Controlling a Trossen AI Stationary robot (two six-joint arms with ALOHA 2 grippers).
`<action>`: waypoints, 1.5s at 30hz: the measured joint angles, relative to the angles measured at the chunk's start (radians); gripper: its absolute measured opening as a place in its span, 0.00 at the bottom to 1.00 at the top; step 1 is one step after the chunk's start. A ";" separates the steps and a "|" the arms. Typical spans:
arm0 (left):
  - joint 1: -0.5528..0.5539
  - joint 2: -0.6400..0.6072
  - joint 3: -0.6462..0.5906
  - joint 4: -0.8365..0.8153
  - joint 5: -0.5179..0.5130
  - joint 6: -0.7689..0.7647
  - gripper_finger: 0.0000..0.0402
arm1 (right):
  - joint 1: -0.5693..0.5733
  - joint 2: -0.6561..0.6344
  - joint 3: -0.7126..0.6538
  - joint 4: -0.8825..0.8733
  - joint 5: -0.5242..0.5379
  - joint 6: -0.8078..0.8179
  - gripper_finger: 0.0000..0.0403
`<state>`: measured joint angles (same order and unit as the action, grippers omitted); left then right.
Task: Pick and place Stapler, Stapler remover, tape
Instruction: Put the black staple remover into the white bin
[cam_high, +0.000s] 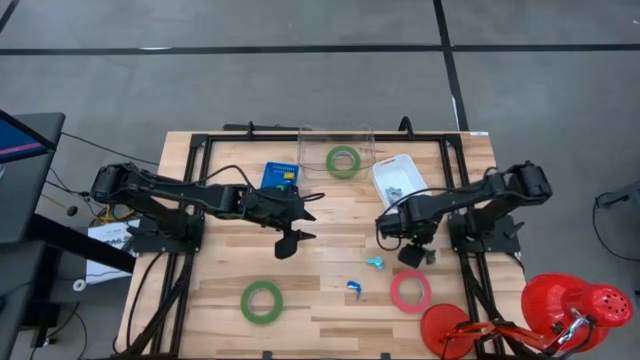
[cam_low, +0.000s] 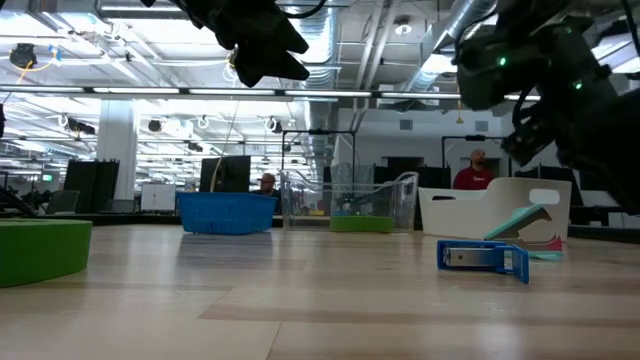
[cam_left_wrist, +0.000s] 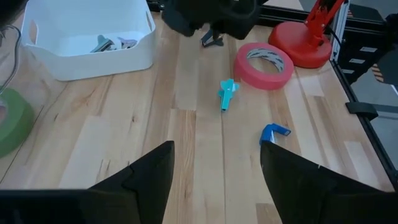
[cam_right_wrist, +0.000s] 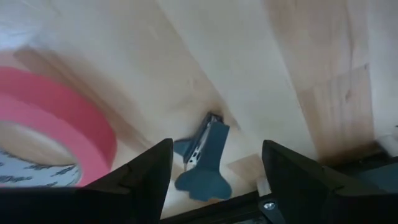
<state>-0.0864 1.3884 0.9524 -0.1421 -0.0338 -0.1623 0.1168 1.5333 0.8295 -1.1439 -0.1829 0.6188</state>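
Green tape roll (cam_low: 40, 250) nearest; blue stapler (cam_low: 483, 259) mid-table, white bin (cam_low: 495, 205) behind.

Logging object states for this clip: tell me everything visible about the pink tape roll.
The pink tape roll is a flat, open-centred ring, pinkish-red on its outer face with a pale inner core. It lies flat on the wooden table near the front right, beside a red lamp base. Nothing grips it; the right gripper is open just behind it, over a small dark staple remover.
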 joint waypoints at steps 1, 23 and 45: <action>0.000 0.000 0.000 0.000 0.000 0.000 0.56 | -0.005 0.014 0.000 0.000 0.000 -0.002 0.59; 0.000 0.000 0.000 0.000 0.000 0.000 0.56 | 0.020 0.124 -0.001 0.006 -0.063 -0.008 0.59; 0.000 0.000 0.000 0.001 0.000 0.000 0.56 | 0.067 0.124 -0.001 0.003 -0.082 0.018 0.21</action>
<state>-0.0866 1.3884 0.9520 -0.1413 -0.0336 -0.1623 0.1841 1.6569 0.8284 -1.1412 -0.2648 0.6373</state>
